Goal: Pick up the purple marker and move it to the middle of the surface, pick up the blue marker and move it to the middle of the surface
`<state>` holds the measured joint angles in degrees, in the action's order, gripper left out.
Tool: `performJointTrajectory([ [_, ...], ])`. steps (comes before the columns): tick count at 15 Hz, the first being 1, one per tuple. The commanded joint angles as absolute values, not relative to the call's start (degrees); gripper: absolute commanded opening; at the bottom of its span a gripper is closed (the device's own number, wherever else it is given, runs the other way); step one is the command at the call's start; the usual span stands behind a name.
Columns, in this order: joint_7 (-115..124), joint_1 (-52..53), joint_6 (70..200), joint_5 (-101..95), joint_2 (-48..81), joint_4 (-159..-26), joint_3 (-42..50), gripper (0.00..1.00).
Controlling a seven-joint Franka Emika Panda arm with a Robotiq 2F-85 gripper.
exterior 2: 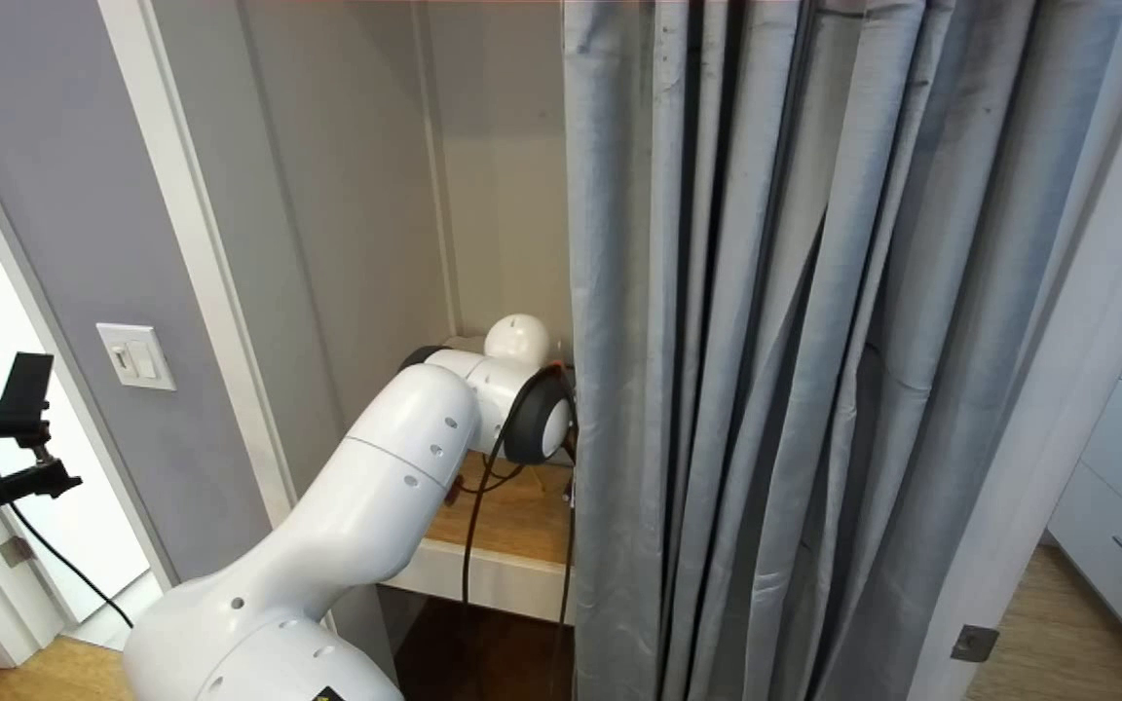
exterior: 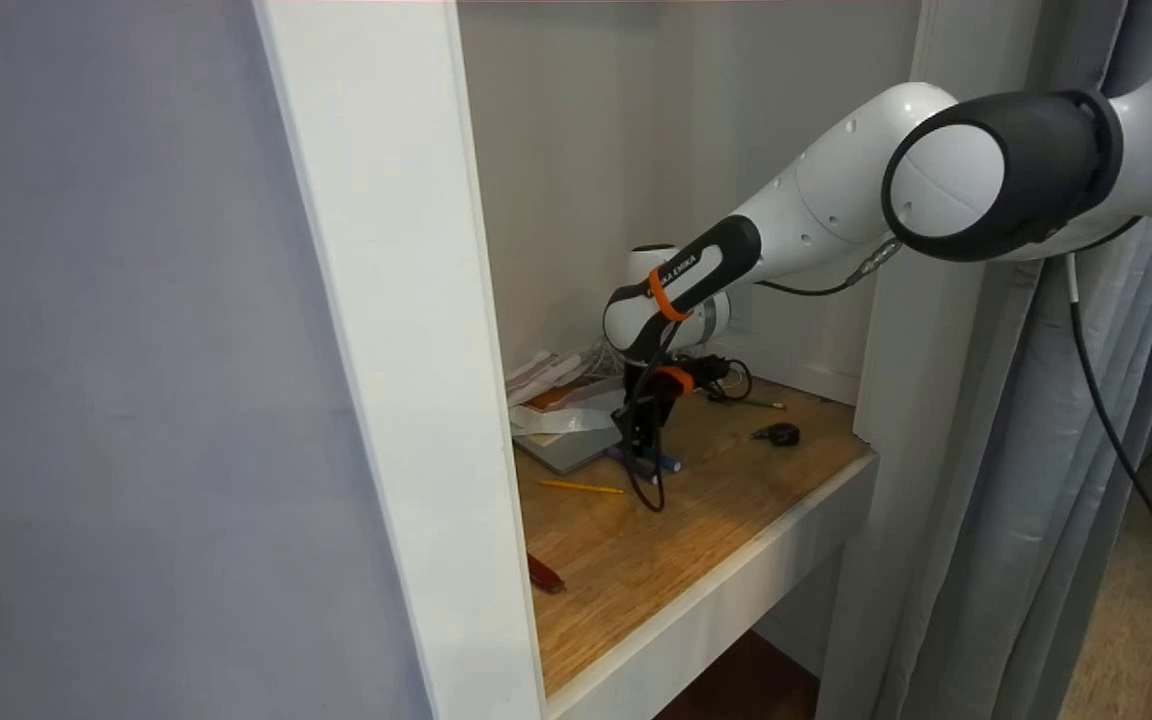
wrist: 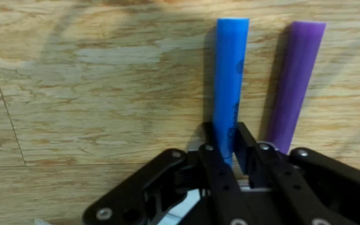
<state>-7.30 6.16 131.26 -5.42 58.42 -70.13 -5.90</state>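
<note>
In the wrist view, your Robotiq gripper (wrist: 225, 134) is clenched on the blue marker (wrist: 231, 72), its 2 black fingers (wrist: 245, 147) against both sides of the barrel near 1 end, no farther apart than the barrel itself. Dark lettering runs lengthwise along that barrel, too blurred for you to read, with a small round mark farther up. The purple marker (wrist: 297, 84) lies just beside it on the wooden board (wrist: 105, 93), slightly slanted, its near end passing behind the gripper's linkage; you cannot tell whether they touch. In an exterior view, your Franka Emika Panda arm (exterior: 806, 215) points the gripper down at the board, both markers at its tips, next to a flat gray item (exterior: 566, 448) and near a yellow pencil (exterior: 581, 487). On the arm you can read "EMIKA"; an orange band (exterior: 669, 297) crosses just before those letters. In an exterior view, the arm and a gray curtain (exterior 2: 766, 341) hide the gripper from you; a dark label (exterior 2: 328, 694) with yellow on it, low on the arm, is cut by the bottom edge, and you cannot read it.
</note>
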Motion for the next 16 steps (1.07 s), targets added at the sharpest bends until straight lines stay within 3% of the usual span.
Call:
performJointTrajectory([
  [1,-7.55,6.84,127.86,-4.43,61.36,-64.26,-5.77,0.07],
  [3,-7.34,6.93,126.39,-4.39,61.94,-62.89,-5.69,0.09],
  [4,-7.48,6.88,125.73,-4.27,62.21,-62.32,-5.82,0.23],
  [5,-7.42,6.92,125.25,-4.27,62.42,-61.85,-5.8,0.46],
  [7,-7.61,6.86,124.75,-4.13,62.73,-61.04,-5.96,0.5],
  [10,-7.46,6.86,124.95,-4.11,62.81,-60.47,-5.91,0.67],
  [11,-7.21,6.78,125.44,-4.14,62.23,-61.11,-5.77,0.63],
  [12,-6.95,6.82,125.47,-4.21,62.01,-61.16,-5.61,0.65],
  [14,-6.24,6.8,126.12,-4.26,60.99,-62.18,-5.34,0.53],
  [16,-5.43,6.76,126.74,-4.32,59.39,-63.95,-5.08,0.49],
])
